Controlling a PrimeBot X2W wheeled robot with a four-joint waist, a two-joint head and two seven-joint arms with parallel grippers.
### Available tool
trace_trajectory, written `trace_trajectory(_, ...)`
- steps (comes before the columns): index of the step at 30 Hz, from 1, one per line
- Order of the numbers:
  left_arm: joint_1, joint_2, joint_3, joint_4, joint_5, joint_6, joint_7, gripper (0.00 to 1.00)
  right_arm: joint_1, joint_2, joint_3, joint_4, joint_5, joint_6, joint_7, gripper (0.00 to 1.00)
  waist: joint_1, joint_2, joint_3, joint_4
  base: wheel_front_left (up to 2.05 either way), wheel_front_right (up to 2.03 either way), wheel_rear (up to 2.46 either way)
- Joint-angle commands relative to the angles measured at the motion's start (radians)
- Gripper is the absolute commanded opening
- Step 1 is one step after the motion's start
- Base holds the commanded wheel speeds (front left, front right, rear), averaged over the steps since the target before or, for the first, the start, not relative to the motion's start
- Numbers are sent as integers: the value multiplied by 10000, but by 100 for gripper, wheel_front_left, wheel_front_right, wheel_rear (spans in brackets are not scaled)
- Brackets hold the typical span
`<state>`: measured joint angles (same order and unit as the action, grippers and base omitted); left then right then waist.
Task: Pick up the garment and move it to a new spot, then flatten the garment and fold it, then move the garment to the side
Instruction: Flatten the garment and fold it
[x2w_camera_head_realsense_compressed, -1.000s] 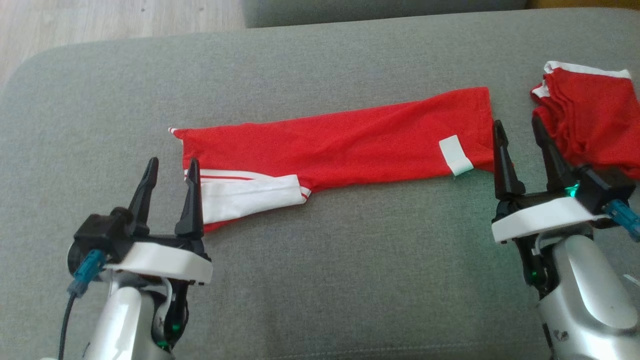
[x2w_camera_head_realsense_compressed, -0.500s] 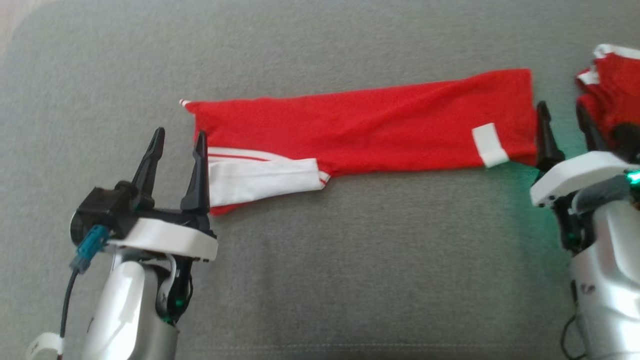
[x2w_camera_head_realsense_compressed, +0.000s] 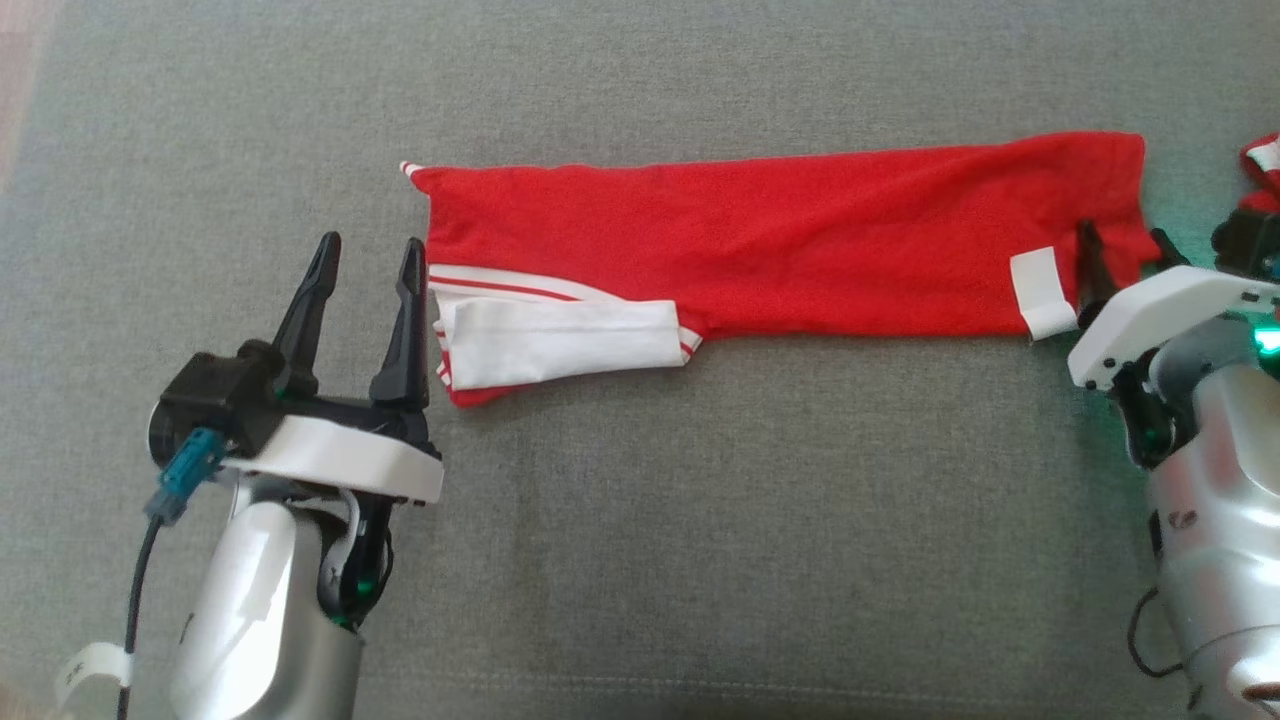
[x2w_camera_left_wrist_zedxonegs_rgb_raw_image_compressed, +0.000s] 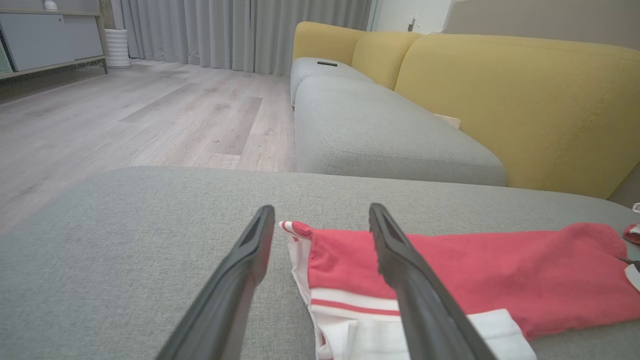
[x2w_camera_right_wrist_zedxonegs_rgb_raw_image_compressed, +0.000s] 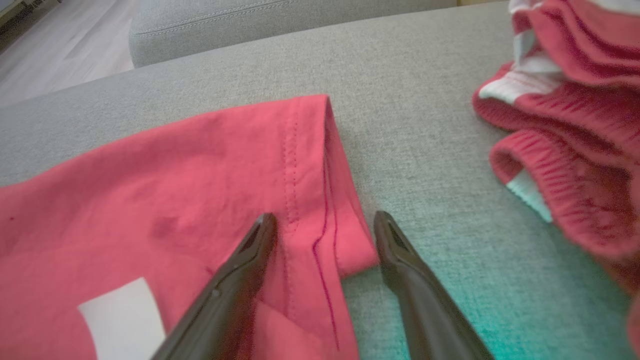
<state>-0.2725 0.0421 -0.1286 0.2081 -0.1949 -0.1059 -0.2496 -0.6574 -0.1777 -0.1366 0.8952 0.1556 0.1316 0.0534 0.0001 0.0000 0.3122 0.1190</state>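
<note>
The garment (x2w_camera_head_realsense_compressed: 800, 240) is red and lies folded into one long strip across the grey cushion (x2w_camera_head_realsense_compressed: 700, 520), with a white sleeve (x2w_camera_head_realsense_compressed: 560, 345) tucked at its near left and a white label (x2w_camera_head_realsense_compressed: 1040, 290) near its right end. My left gripper (x2w_camera_head_realsense_compressed: 368, 245) stands open just left of the strip's left end; in the left wrist view the gripper (x2w_camera_left_wrist_zedxonegs_rgb_raw_image_compressed: 322, 210) frames the garment's (x2w_camera_left_wrist_zedxonegs_rgb_raw_image_compressed: 475, 270) striped corner. My right gripper (x2w_camera_head_realsense_compressed: 1122, 240) is open at the right end. In the right wrist view the gripper (x2w_camera_right_wrist_zedxonegs_rgb_raw_image_compressed: 325, 217) straddles the garment's (x2w_camera_right_wrist_zedxonegs_rgb_raw_image_compressed: 150, 190) stitched hem corner, with nothing gripped.
A second red and white clothing pile (x2w_camera_right_wrist_zedxonegs_rgb_raw_image_compressed: 575, 125) lies close to the right of my right gripper, at the frame edge (x2w_camera_head_realsense_compressed: 1262, 165) in the head view. Beyond the cushion are another grey seat (x2w_camera_left_wrist_zedxonegs_rgb_raw_image_compressed: 375, 135), a yellow sofa back (x2w_camera_left_wrist_zedxonegs_rgb_raw_image_compressed: 500, 100) and wooden floor (x2w_camera_left_wrist_zedxonegs_rgb_raw_image_compressed: 125, 115).
The head camera has shifted, so the whole picture slid right and up. My right gripper has come onto the garment's right hem corner. The left gripper holds its place beside the left end.
</note>
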Motion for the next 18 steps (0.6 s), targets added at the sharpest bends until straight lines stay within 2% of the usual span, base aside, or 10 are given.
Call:
trace_trajectory(1,-331,84,292,-277,-32,29,-122,100,-59,-57,461,86,208,-9,167,56,-1,0,-29,-30,0,0,0)
trace_trajectory(2,-330,83,297,-269,-28,38,-122,100,-83,-121,555,129,316,-9,119,0,-1,0,-50,-49,0,0,0)
trace_trajectory(13,-98,82,272,-145,-42,64,-122,100,252,-1182,572,-9,1095,-9,-1029,0,-1,0,-612,-540,0,0,0)
trace_trajectory(18,14,82,219,-99,-42,67,-122,100,383,-1348,442,-86,1262,-9,-1206,0,-1,0,-889,-702,0,0,0)
